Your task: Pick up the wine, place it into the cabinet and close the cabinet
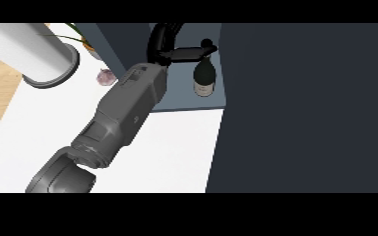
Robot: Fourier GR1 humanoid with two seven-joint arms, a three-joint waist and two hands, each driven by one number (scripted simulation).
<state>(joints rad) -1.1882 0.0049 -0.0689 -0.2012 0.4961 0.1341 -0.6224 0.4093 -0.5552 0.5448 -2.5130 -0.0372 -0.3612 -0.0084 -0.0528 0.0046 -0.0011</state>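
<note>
A dark wine bottle (204,77) with a pale label is at the cabinet (179,101), over its blue-grey inner floor. Whether it touches the floor I cannot tell. My left hand (179,53) reaches in from the lower left on a long grey forearm, its black fingers open beside the bottle's neck at the top. The cabinet's dark door (295,105) stands open and fills the right side of the view. The right hand does not show.
A tall white cylinder (40,55) on a grey base stands at the upper left of the white counter (173,150). A small purplish bulb (107,76) lies beside my forearm, with green leaves (80,39) behind it.
</note>
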